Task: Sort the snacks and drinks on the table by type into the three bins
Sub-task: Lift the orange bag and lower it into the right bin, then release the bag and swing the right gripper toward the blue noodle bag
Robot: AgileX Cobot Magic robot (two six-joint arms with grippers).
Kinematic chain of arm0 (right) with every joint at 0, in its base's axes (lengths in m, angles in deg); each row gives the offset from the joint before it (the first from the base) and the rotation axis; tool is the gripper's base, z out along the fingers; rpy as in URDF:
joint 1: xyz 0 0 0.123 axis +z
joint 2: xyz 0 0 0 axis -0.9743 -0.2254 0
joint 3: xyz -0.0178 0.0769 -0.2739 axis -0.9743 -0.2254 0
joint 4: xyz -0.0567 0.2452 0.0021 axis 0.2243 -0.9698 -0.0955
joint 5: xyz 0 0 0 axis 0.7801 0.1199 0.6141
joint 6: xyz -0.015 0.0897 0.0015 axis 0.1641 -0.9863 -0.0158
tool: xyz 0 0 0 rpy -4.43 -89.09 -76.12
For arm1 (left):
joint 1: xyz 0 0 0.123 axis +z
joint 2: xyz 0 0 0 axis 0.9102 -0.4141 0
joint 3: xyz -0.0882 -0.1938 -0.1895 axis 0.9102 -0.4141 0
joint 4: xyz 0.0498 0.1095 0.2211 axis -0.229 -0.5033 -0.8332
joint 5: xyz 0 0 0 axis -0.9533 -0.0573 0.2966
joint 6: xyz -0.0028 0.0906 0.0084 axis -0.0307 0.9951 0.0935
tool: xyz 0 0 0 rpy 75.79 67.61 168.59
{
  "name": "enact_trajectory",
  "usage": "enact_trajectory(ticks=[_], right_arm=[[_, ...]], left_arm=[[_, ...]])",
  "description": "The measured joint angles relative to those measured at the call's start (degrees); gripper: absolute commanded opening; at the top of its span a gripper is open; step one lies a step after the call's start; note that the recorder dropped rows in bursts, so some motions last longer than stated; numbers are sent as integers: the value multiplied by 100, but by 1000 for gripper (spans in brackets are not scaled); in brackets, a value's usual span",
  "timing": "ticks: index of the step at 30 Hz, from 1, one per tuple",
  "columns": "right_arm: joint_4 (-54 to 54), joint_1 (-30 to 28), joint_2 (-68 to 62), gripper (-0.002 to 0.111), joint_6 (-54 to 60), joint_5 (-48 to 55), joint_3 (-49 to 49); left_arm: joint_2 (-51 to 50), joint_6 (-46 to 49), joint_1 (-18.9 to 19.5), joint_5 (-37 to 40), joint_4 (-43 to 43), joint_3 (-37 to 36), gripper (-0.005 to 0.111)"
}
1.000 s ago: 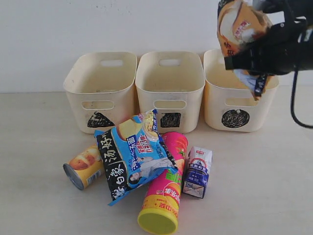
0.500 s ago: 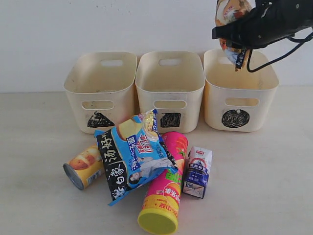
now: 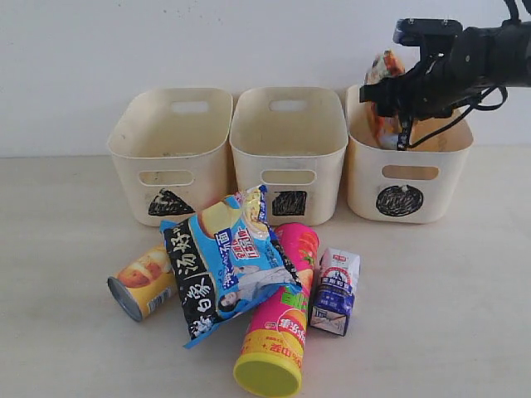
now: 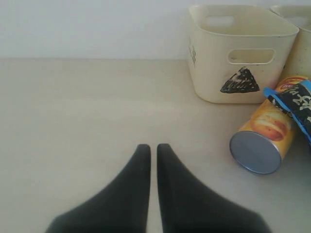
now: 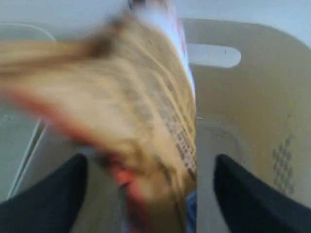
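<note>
Exterior view, lower centre: a tall pink chip tube (image 3: 280,319) lies on the table (image 3: 448,323), its yellow-green lid (image 3: 267,375) nearest the camera. A blue-and-white carton (image 3: 336,290) lies just right of it, touching or nearly so. A blue-white-black crinkly bag (image 3: 226,269) lies tilted across the tube's upper part. At lower left, a shorter yellow-red chip tube (image 3: 143,282) lies on its side with the bag's edge over it.

Left wrist view: the left gripper (image 4: 150,146) hangs above bare table, jaws drawn almost together and holding nothing.

Mid-frame, three cream bins stand side by side in a row: the triangle bin (image 3: 133,166) at left, the square bin (image 3: 249,170) in the centre, the circle bin (image 3: 436,178) at right.

Upper right: the right gripper (image 3: 394,95) is over the circle bin. The orange-yellow bag (image 3: 385,68) is partly inside that bin's mouth. In the right wrist view the bag is blurred, and the dark fingers (image 5: 43,204) stand wide on either side of it with gaps showing, not clamped on it.
</note>
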Motion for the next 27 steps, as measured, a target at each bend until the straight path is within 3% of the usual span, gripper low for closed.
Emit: enact_trajectory(ticks=[3, 6, 11, 18, 27], right_arm=[[0, 0, 0, 95, 11, -71, 43], [0, 0, 58, 85, 11, 5, 51], [22, -11, 362, 55, 139, 427, 51], [37, -11, 962, 0, 690, 1545, 51], [37, -11, 1552, 0, 1133, 2905, -36]], left_arm=[[0, 0, 0, 0, 0, 0, 4], [0, 0, 0, 0, 0, 0, 4], [0, 0, 0, 0, 0, 0, 4], [0, 0, 0, 0, 0, 0, 4], [0, 0, 0, 0, 0, 0, 4]])
